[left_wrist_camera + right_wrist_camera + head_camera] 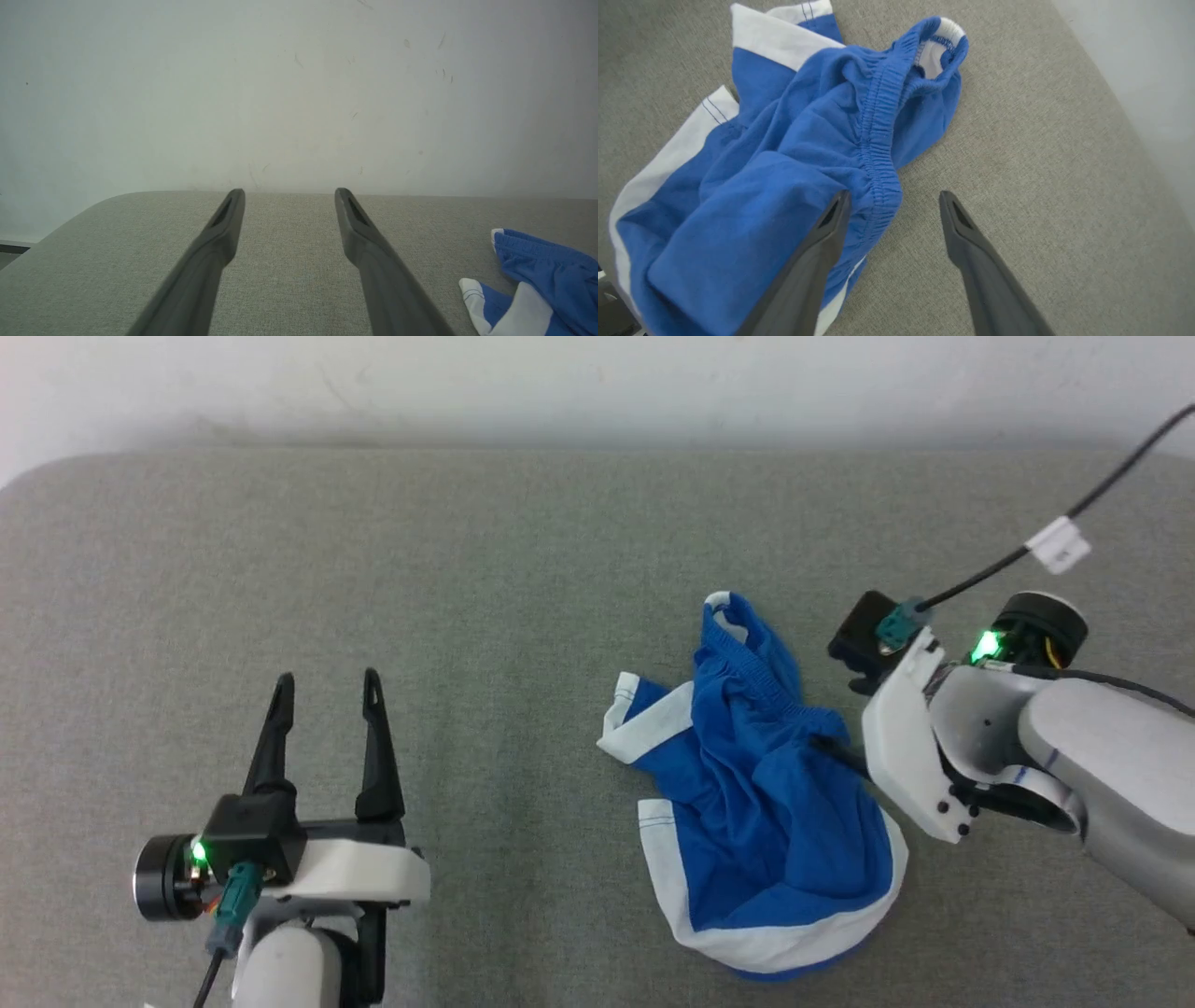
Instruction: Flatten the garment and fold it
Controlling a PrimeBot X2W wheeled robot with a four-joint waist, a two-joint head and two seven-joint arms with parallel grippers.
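left hand (328, 679) spread | right hand (894, 198) spread over crumpled garment (756, 784) | cable tag (1058, 544) unreadable

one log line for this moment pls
garment: crumpled, unfolded | left gripper: jaws open, empty, apart from garment | right gripper: jaws open at waistband, no grip

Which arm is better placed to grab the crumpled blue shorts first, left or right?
Right. The right gripper is open at the shorts, one finger over the fabric beside the elastic waistband. The left gripper, also open, sits off to the side over the grey surface, apart from the shorts.
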